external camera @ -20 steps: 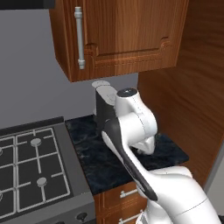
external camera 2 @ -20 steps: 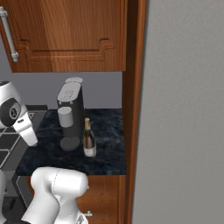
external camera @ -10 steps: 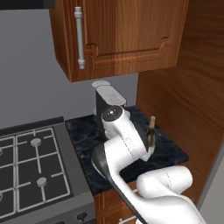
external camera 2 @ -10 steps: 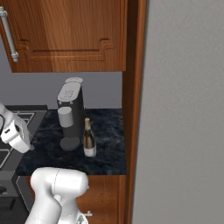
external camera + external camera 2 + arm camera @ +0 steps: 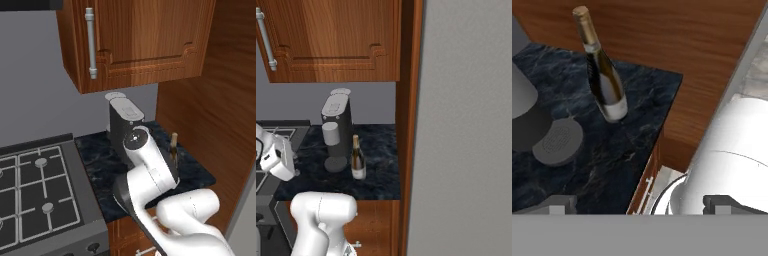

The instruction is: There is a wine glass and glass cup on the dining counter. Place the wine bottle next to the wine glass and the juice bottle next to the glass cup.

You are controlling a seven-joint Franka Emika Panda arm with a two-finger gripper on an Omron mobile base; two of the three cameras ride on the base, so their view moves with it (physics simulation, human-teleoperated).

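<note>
stove: the burners (image 5: 42,192) take the left of the left base view, well apart from the bottle — not part of this reach.
coffee machine: the dark machine (image 5: 338,131) stands just left of the wine bottle in the right base view, its round drip base (image 5: 558,141) close beside the bottle's foot in the hand view. I judge this the tight side, so 1 finger has to slip into that gap without nudging the machine.
wine bottle: it (image 5: 602,71) stands upright on the small black counter (image 5: 378,175) by the stove, between the coffee machine and the wooden side wall (image 5: 677,45); the tan top shows past the arm (image 5: 173,141) in the left base view.
gripper: the gripper (image 5: 641,204) is released, fingers spread wide and holding nothing, and hangs off the counter's front edge, well apart from the bottle.
step: reaching for the wine bottle, as I read it.
approach: come in level from the front, centre the body between the 2 fingers, and grip the wide body above the pale label rather than the slim neck — a neck hold would likely let it swing.
risk: a tall, narrow bottle tips easily if brushed before the fingers close.
</note>
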